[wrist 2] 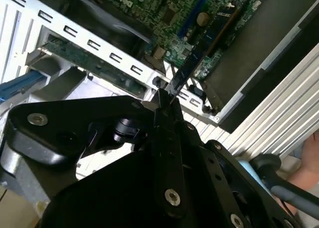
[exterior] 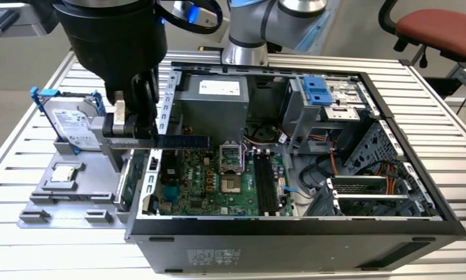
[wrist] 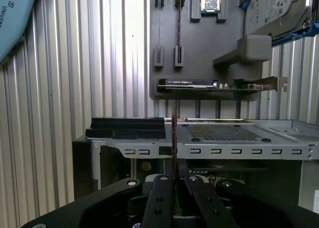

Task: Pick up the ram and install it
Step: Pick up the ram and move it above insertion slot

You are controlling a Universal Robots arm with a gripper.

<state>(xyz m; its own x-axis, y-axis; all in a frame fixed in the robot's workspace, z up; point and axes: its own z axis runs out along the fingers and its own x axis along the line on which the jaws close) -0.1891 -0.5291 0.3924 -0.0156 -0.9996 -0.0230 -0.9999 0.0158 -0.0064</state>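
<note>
Black end effector [exterior: 142, 140] downward, around ram [exterior: 188, 141]

Exterior above, wrist views behind pincer [wrist: 174, 178] [wrist 2: 167, 97]

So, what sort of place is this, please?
Probably a robotics lab or test bench for computer assembly: an open computer case sits on a slatted metal table, a grey fixture tray beside it holds a hard drive, and the arm's claw grips the ram.
</note>
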